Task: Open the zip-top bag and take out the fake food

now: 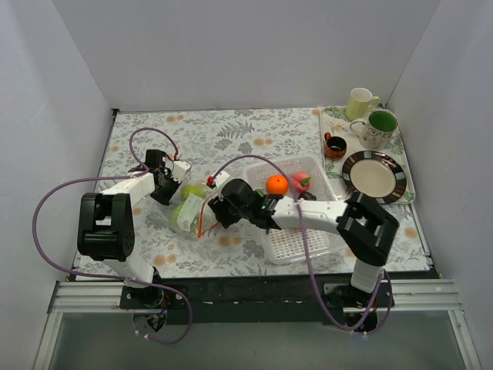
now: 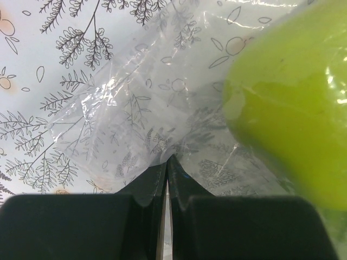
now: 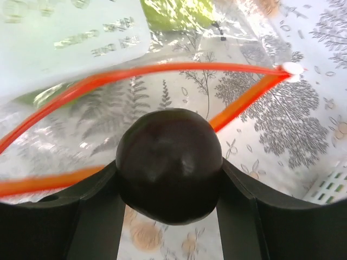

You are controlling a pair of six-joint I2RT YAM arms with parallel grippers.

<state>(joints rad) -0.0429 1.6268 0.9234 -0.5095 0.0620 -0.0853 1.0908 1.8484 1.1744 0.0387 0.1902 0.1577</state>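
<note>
The clear zip-top bag (image 1: 187,212) lies on the floral cloth, its red-orange zip strip (image 3: 162,67) parted into an open mouth. My left gripper (image 2: 167,160) is shut on a pinch of the bag's film (image 2: 135,108), next to a light green round fake food piece (image 2: 293,108) inside the bag. My right gripper (image 3: 169,179) sits at the bag's mouth, shut on a dark purple fake food piece (image 3: 169,162) that touches both fingers. In the top view my right gripper (image 1: 218,212) is at the bag's right edge and my left gripper (image 1: 168,187) at its left end.
A white perforated basket (image 1: 296,243) stands right of the bag, with an orange piece (image 1: 276,184) and a peach-red piece (image 1: 300,182) in it. At the back right a tray (image 1: 407,185) carries three cups and a plate (image 1: 374,176).
</note>
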